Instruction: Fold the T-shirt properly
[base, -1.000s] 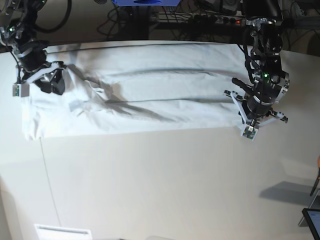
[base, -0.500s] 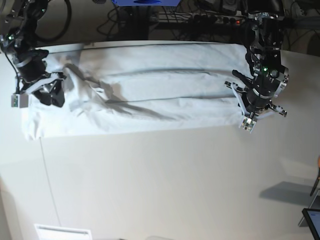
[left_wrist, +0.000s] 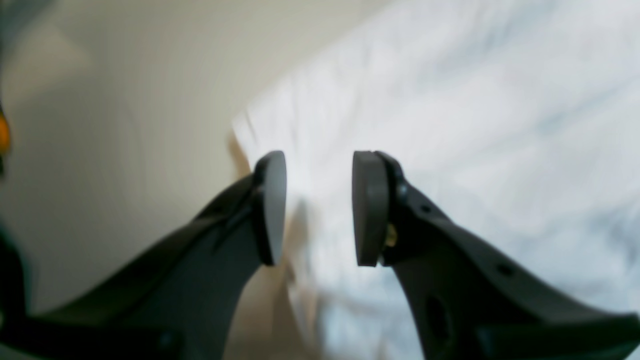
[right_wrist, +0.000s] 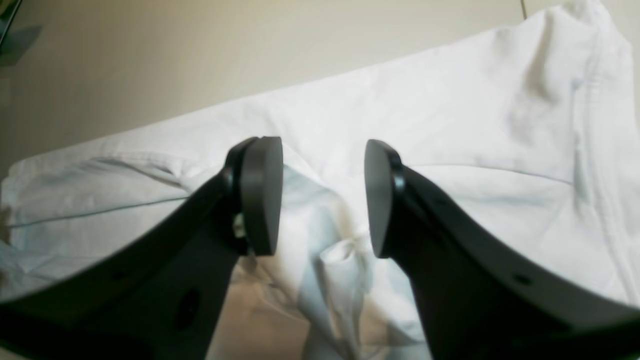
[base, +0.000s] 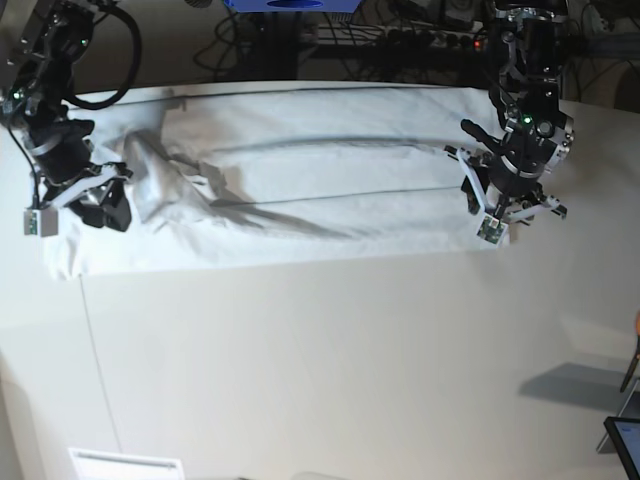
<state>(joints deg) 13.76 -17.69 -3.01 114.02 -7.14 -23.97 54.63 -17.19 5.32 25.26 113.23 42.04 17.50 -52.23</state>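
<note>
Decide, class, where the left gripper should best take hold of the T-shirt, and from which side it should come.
Probably the near corner of the T-shirt beside the left gripper. There the cloth ends in a free hemmed edge lying flat on the tabletop, so open jaws could come from the bare table side, low, and pinch the layers.

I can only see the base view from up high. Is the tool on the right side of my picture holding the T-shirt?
Observer: No. The left wrist view shows that left tool open, with nothing between its pads. The T-shirt lies blurred beneath it.
Child: What part is under it?
Observer: The T-shirt's edge, with bare tabletop right beside it.
Child: And the other tool?
Observer: The right wrist view shows the right tool open and empty too, above a bunched-up part of the T-shirt.
</note>
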